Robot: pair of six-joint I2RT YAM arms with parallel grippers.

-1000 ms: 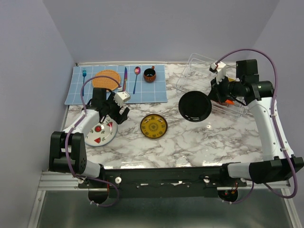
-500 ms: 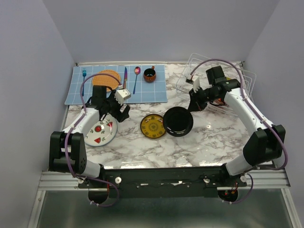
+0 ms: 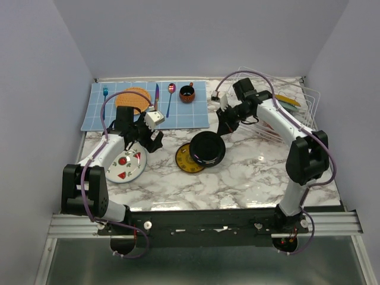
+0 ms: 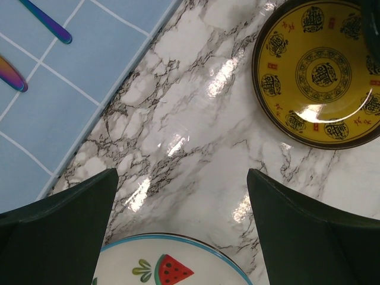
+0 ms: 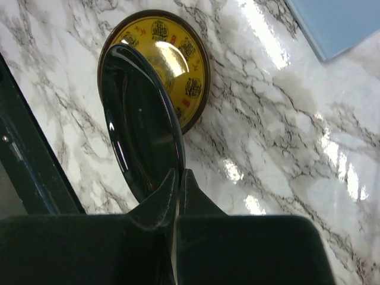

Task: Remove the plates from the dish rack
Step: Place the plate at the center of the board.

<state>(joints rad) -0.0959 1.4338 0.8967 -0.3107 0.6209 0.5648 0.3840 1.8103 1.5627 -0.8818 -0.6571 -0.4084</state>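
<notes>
Right claw (image 5: 178, 180) pinches the glossy black plate (image 5: 139, 119) by its rim, steeply tilted over the yellow patterned plate (image 5: 181, 59) on the counter (image 5: 267, 148). Farther away, the left claw (image 4: 181, 184) gapes wide, holding nothing.

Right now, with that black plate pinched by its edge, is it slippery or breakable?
Probably slippery: the black plate is glossy and the right gripper pinches only its rim. It looks rigid and breakable. It hangs tilted over the yellow plate, so a slip might chip both.
</notes>
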